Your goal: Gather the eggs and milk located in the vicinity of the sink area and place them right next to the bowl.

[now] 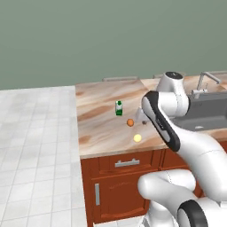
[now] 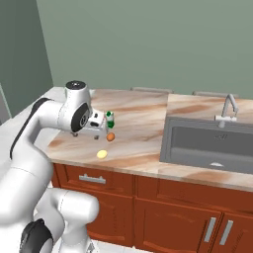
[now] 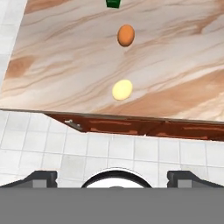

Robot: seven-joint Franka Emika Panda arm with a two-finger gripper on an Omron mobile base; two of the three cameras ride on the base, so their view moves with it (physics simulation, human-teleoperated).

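On the marbled counter stands the milk, a small white carton with a green top, cut off at the top edge of the hand view. In front of it lie an orange egg and a pale yellow egg. My gripper hangs high in front of the counter, short of both eggs, open, with nothing between its fingers. The sink lies to the right. The bowl is out of view.
A slim silver tap stands behind the sink. Reddish-brown cabinets with drawers run under the counter, whose front edge is close to the yellow egg. White tiled floor lies to the left.
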